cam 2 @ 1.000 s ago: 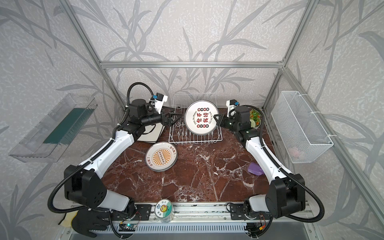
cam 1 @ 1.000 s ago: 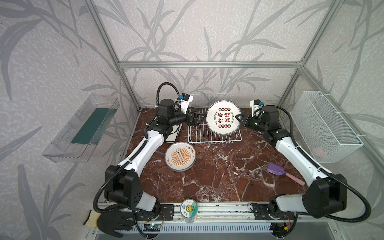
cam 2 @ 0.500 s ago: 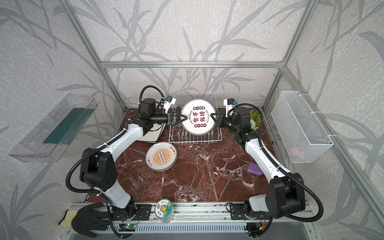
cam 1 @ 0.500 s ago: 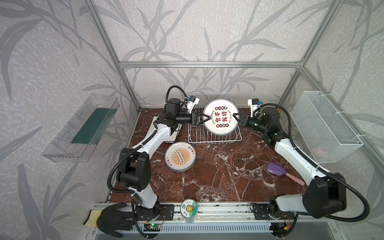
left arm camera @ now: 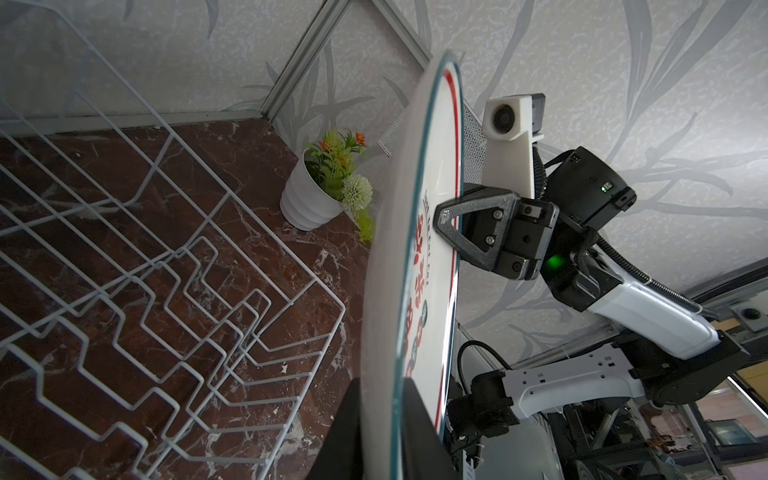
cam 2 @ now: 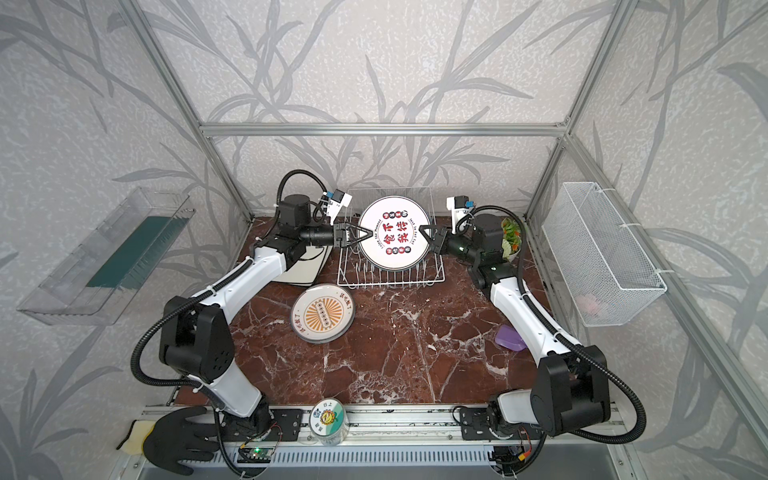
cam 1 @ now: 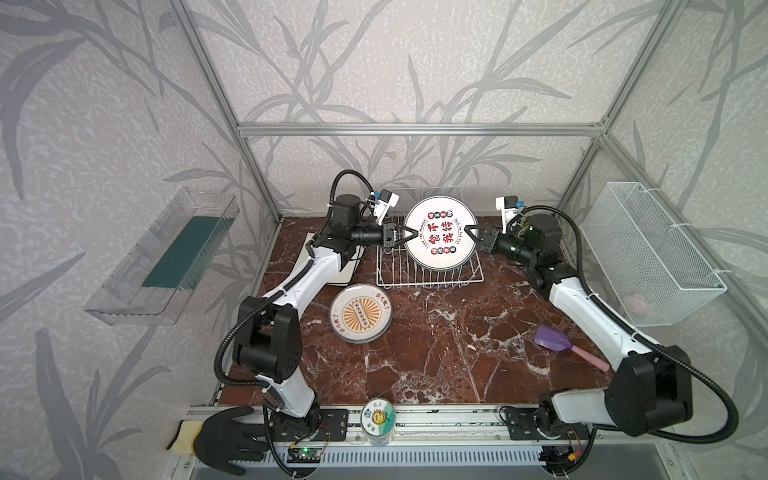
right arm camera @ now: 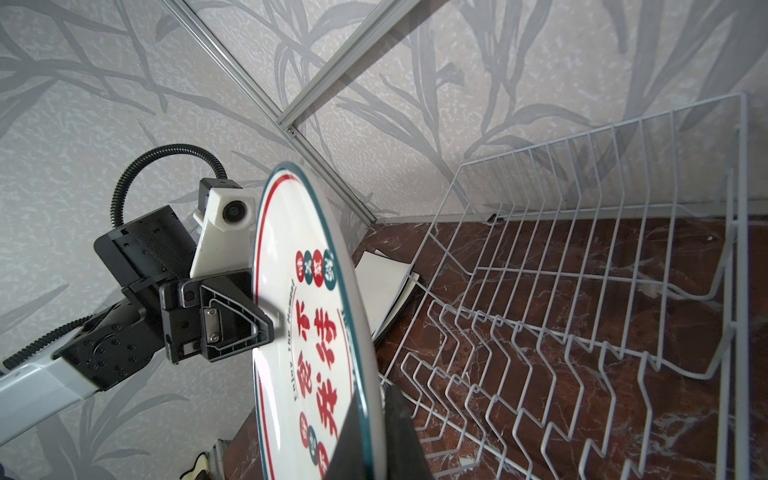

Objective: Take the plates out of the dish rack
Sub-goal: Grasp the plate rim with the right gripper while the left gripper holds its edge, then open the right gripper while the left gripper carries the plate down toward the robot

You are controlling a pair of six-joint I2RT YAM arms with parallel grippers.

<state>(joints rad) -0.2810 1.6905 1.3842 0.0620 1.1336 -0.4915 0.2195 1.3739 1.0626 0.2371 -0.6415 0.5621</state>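
Observation:
A round white plate with red-black lettering (cam 1: pixel 440 237) (cam 2: pixel 394 232) stands upright in the air above the white wire dish rack (cam 1: pixel 428 280) (cam 2: pixel 390 283). My left gripper (cam 1: pixel 410 235) (cam 2: pixel 365 233) (left arm camera: pixel 384 415) is shut on its left rim. At the opposite rim my right gripper (cam 1: pixel 469 230) (cam 2: pixel 423 230) (right arm camera: pixel 372 419) is shut on the same plate. No plate stands in the rack tines that show. A round plate with an orange sunburst (cam 1: pixel 360 318) (cam 2: pixel 323 313) lies flat in front of the rack's left corner. Stacked square plates (cam 1: pixel 347 272) (cam 2: pixel 303 270) (right arm camera: pixel 382 286) lie left of the rack, partly under my left arm.
A potted plant (cam 2: pixel 510 241) (left arm camera: pixel 324 187) stands behind my right arm in the back right corner. A purple scoop (cam 1: pixel 552 338) lies at front right. A white mesh basket (cam 1: pixel 648 253) hangs on the right wall, a clear tray (cam 1: pixel 166 257) on the left. A tin (cam 1: pixel 377 417) and a black glove (cam 1: pixel 228 432) sit at the front rail.
My left gripper moved right to the plate's left rim and closed on it. The right gripper kept its hold and the plate stayed nearly in place.

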